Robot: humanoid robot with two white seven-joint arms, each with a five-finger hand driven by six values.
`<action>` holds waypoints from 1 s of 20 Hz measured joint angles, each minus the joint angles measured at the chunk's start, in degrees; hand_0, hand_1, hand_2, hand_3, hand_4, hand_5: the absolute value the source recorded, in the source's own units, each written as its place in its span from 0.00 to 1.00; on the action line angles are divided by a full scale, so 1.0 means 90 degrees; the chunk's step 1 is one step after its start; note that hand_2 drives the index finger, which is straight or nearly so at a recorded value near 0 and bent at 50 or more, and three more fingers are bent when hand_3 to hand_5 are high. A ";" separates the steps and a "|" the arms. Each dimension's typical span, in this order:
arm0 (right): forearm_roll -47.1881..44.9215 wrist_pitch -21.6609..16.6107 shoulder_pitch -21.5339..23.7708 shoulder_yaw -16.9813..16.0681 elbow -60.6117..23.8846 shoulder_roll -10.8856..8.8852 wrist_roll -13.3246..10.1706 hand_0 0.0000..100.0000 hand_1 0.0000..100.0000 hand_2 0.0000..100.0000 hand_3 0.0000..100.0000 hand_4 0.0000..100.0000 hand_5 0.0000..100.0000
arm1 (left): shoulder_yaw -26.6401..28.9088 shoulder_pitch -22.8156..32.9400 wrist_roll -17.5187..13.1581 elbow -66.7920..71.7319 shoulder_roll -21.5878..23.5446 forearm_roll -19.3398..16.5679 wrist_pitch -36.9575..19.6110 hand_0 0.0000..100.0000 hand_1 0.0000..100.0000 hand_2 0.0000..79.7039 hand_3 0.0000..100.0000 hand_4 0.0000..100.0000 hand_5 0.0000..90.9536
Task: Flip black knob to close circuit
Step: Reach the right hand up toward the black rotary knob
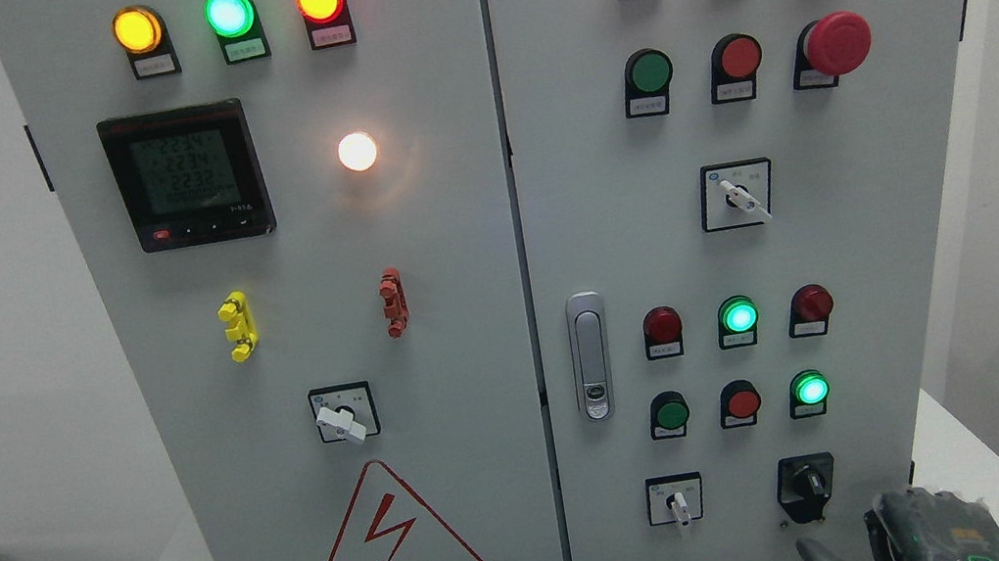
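Note:
The black knob (807, 479) sits at the lower right of the grey cabinet's right door (790, 237), in a black housing. Its handle points up and slightly to the right. My right hand (904, 537) comes in from the bottom right edge, in a dark glove, just below and to the right of the knob. It does not touch the knob. Its thumb (823, 559) sticks out to the left and it holds nothing. My left hand is out of view.
A white-handled selector switch (678, 501) is left of the knob. Above are round lamps and buttons, with green ones lit (811, 389). A silver door latch (590, 356) is at the door's left edge. A red mushroom stop button (836, 44) protrudes at upper right.

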 measured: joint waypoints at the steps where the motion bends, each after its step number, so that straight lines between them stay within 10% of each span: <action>1: 0.0013 0.0005 -0.0041 0.0008 0.0026 0.0000 0.0002 0.00 0.02 0.90 1.00 0.88 0.88 | 0.0000 0.0000 0.0000 0.0000 0.0000 0.0000 -0.0001 0.12 0.56 0.00 0.00 0.00 0.00; 20: 0.0356 0.0167 -0.0433 0.0121 0.0416 0.0009 0.0032 0.00 0.06 0.90 1.00 0.89 0.89 | 0.0000 0.0000 0.0000 0.0000 0.0000 0.0000 -0.0003 0.12 0.56 0.00 0.00 0.00 0.00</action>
